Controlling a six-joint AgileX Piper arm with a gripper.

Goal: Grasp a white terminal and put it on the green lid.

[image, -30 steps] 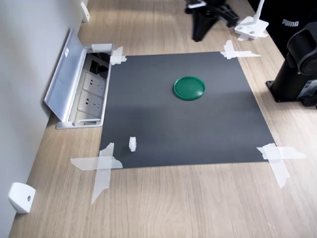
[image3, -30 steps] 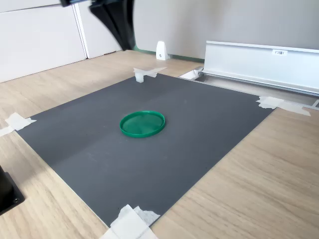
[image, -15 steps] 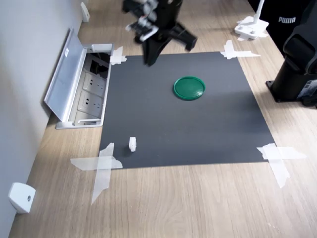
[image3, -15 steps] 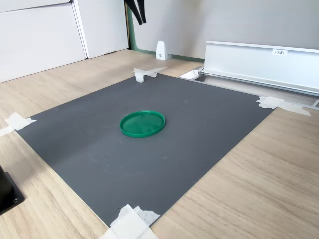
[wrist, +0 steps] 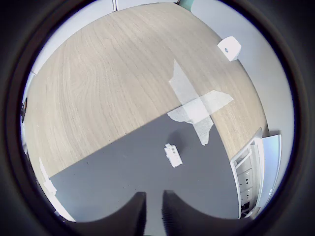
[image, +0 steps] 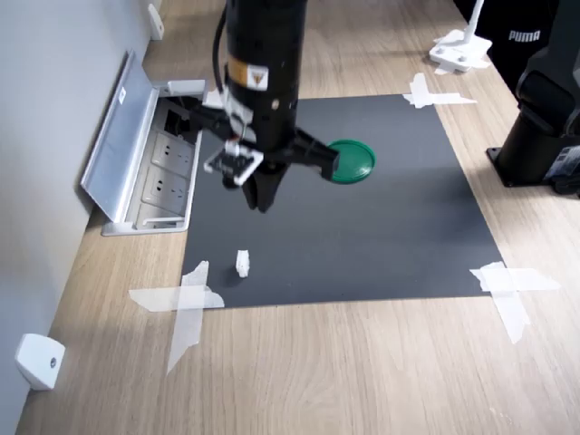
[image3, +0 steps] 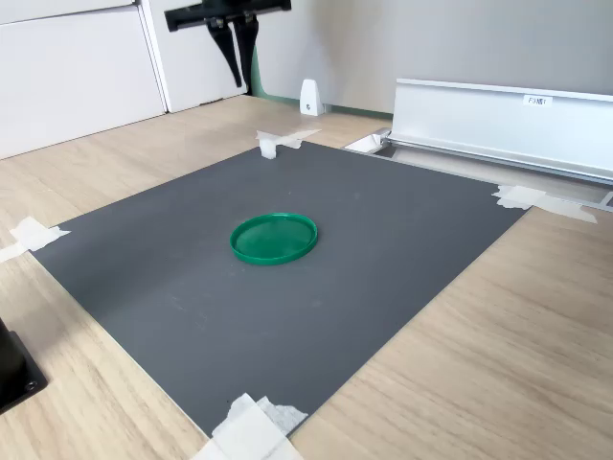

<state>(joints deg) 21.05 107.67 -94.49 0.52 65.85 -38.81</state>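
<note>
The white terminal (image: pixel 243 264) lies near a taped corner of the dark mat (image: pixel 381 236), seen small at the far corner in the second exterior view (image3: pixel 269 149). The green lid (image: pixel 353 161) rests flat mid-mat (image3: pixel 274 238), its edge partly behind the arm in the first exterior view. My gripper (image: pixel 263 201) hangs pointing down above the mat, between lid and terminal, touching neither. In the wrist view the two fingertips (wrist: pixel 138 209) sit close together with only a thin gap, holding nothing, and the terminal (wrist: pixel 173 155) lies just ahead of the gripper (wrist: pixel 153 209).
An open floor socket box with a raised metal lid (image: pixel 127 145) borders the mat on the first exterior view's left. White tape strips (image: pixel 186 304) hold the mat corners. A white corner piece (image: pixel 38 360) sits by the wall. A black arm base (image: pixel 544 136) stands at the right.
The arm has swung from the far edge across the mat toward the terminal and come lower. The terminal and the lid have not moved.
</note>
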